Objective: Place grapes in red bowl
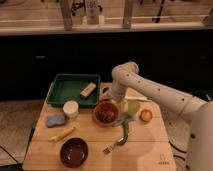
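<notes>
Gripper (118,106) at frame centre, just above the red bowl's (96,118) right rim, jaws open. Grapes (106,114) sit inside the bowl (dark cluster), on the bench (145,150).

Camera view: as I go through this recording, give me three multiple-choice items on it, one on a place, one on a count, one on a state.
1. Where are the grapes? A: in the green tray. B: in the red bowl. C: on the bare table.
2. How many bowls stand on the table? A: three. B: one. C: two.
3. The end effector is: A: open, low at the red bowl's right rim. B: shut on the apple. C: lifting the fork.

Key: B, dark berries lie inside that bowl. C, there is the red bowl and a maroon bowl. A, it holds nothing and sits beside the bowl.
</notes>
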